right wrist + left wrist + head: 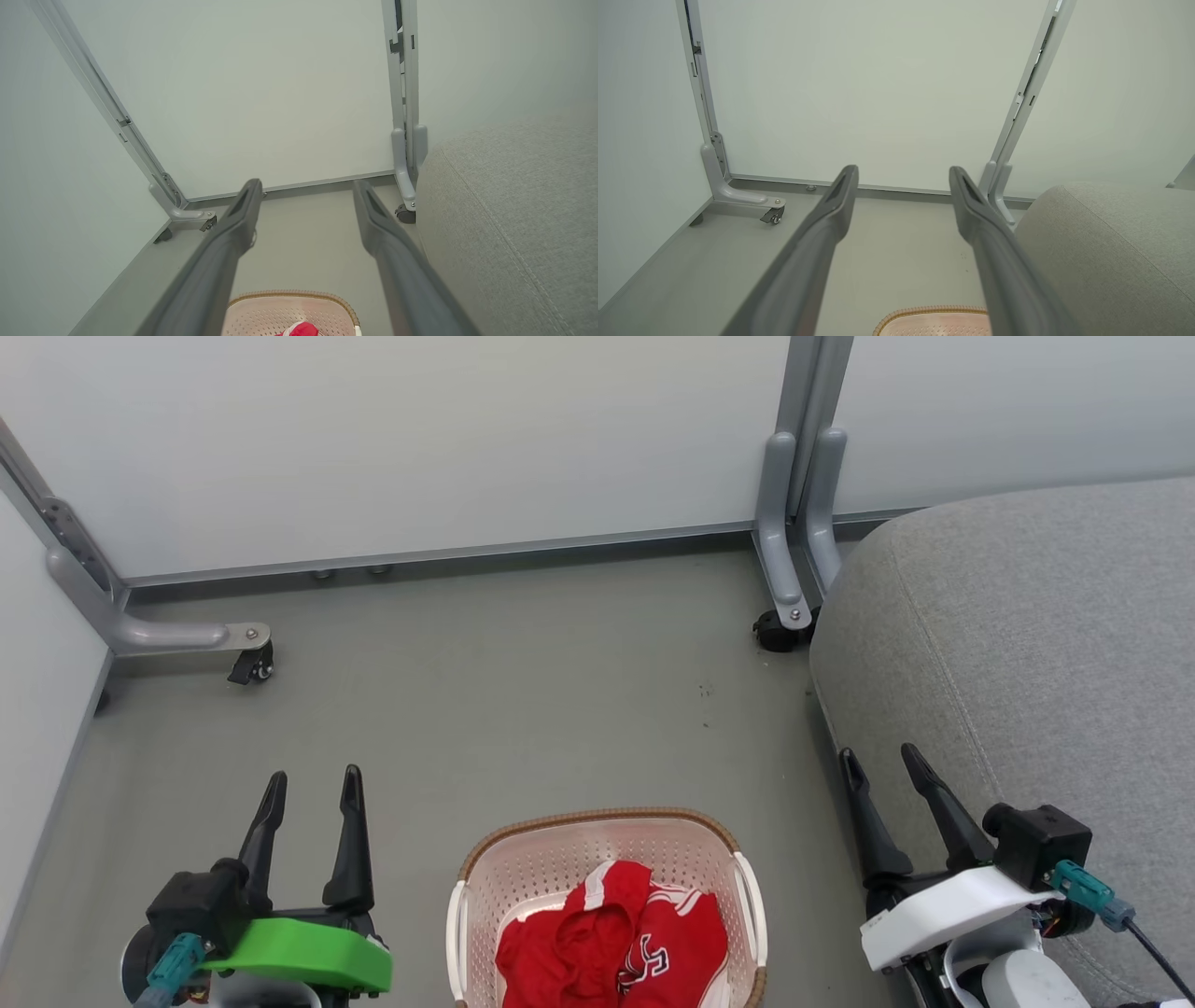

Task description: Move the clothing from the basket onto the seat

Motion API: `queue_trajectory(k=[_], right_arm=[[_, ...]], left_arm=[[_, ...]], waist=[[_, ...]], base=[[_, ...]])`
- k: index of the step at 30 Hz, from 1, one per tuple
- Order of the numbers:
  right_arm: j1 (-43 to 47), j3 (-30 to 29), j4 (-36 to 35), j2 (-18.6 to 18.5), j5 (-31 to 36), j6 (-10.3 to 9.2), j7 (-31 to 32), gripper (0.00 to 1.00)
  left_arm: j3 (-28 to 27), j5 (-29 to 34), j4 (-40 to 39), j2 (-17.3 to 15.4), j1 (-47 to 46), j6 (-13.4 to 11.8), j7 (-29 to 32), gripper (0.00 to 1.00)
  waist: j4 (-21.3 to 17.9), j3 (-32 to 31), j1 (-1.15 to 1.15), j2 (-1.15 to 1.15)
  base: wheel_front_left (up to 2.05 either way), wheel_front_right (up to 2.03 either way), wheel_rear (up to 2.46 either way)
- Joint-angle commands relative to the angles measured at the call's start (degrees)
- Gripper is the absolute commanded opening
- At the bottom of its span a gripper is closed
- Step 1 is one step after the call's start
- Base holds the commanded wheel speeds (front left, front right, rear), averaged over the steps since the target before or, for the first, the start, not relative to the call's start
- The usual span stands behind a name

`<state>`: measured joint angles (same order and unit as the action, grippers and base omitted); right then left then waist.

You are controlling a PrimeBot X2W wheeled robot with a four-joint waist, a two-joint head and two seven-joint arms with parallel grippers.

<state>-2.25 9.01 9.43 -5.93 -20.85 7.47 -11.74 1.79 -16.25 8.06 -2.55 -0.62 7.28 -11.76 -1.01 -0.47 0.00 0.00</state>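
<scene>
Lying crumpled in the basket (579, 821) on the floor (513, 691), the red clothing (611, 943) sits between the left gripper (313, 779) and right gripper (878, 754), both spread wide and empty; the grey seat (1027, 635) stands to its right.

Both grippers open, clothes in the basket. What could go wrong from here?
1. The clothing is one tangled heap in the basket: a pinch may drag both garments or lose a fold.
2. Reaching deep may catch the perforated basket wall.
3. The right gripper looks close to the seat edge; a swing may scrape it.
</scene>
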Motion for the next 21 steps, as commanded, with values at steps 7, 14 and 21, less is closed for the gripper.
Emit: queue_trajectory(k=[7,14,21], right_arm=[[0.78,0.22,-0.52,0.15,3.56,0.03,-1.31,1.0],[1.09,0.4,-0.29,0.24,5.89,0.03,-2.11,1.0],[1.31,0.78,-0.41,0.2,8.26,0.03,-2.8,1.0]], left_arm=[[0.18,4.1,0.64,-0.46,0.61,0.21,-1.28,1.0],[0.37,5.63,2.25,-0.47,1.04,0.27,-2.02,1.0],[0.76,7.93,2.78,-0.7,1.06,0.3,-2.76,1.0]], waist=[[-0.07,-0.07,0.0,0.0],[-0.27,-0.48,0.0,0.0],[-0.51,-0.79,0.0,0.0]], base=[[0.0,0.0,0.0],[0.0,0.0,0.0],[0.0,0.0,0.0]])
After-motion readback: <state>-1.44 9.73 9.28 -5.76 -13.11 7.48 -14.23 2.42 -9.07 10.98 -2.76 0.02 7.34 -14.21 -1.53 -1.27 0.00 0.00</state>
